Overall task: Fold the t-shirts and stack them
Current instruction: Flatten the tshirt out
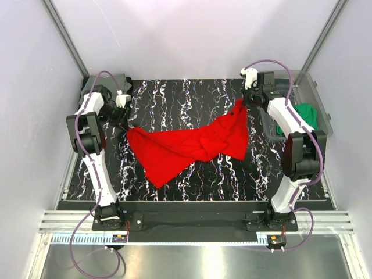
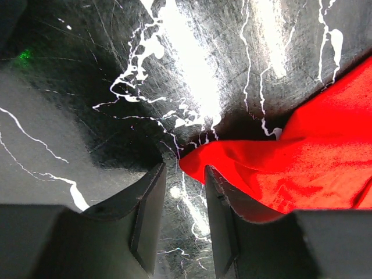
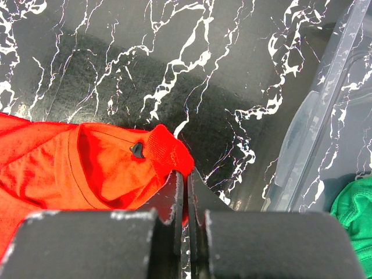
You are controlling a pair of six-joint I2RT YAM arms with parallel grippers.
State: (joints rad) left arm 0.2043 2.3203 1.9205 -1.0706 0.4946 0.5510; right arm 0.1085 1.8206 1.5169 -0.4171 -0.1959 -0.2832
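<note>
Red t-shirt (image 1: 192, 145) unfolded on tabletop (image 1: 174, 99). My R gripper (image 3: 186, 174) clamped on it; L gripper (image 2: 184, 171) apart, prob. empty. Nothing stacked.

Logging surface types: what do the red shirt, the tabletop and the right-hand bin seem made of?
The red shirt looks like soft matte knit cloth, likely cotton: it wrinkles and folds. The tabletop is hard, glossy black with white veins, marble-look, perhaps laminate: it glares under light. The bin seems clear rigid plastic: the veins show through its wall.
</note>
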